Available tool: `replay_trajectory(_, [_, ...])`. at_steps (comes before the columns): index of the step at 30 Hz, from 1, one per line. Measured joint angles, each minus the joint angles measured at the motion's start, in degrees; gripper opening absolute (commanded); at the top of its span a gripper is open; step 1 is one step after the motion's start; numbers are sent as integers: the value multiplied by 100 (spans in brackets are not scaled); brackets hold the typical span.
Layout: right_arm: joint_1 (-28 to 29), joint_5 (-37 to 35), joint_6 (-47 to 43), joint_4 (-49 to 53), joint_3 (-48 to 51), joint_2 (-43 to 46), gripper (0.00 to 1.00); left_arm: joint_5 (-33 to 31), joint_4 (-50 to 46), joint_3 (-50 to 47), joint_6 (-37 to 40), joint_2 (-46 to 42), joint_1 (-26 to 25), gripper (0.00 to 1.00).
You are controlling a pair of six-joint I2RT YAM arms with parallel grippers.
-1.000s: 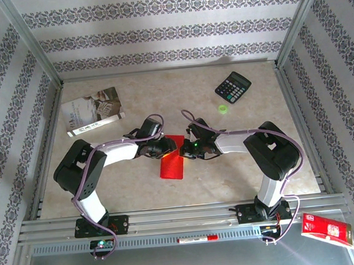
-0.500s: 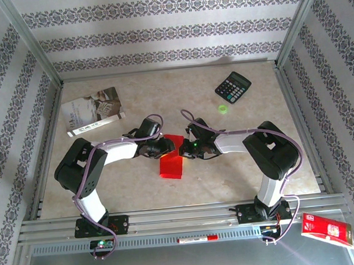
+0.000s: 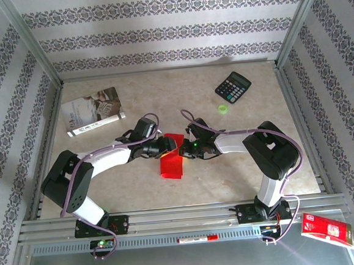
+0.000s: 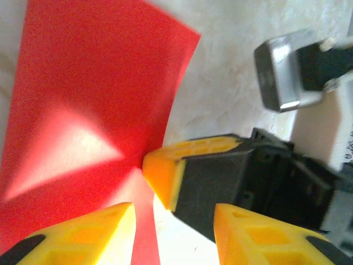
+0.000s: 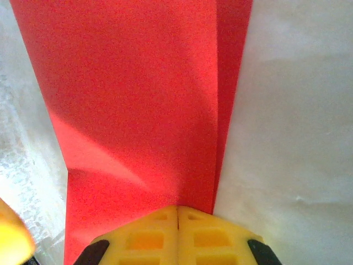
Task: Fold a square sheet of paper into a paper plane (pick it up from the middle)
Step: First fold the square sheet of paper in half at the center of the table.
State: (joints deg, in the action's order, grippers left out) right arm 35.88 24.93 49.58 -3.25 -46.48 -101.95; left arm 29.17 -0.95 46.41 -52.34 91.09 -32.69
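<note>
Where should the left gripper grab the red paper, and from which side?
Probably the thin edge of the square sheet of paper beside where the right gripper pinches it, coming from the left. That edge looks lifted off the table and lies beyond the fingertips of the open left gripper.

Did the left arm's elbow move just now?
Yes. The elbow swung down toward the near rail and to the left, ending up farther from the booklet, which stayed put.
</note>
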Motion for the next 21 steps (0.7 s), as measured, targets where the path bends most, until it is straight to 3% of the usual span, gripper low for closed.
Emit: replay_trajectory(21, [-2, 2, -24, 17, -24, -15, 0, -219, -597, -446, 437, -63, 313, 41])
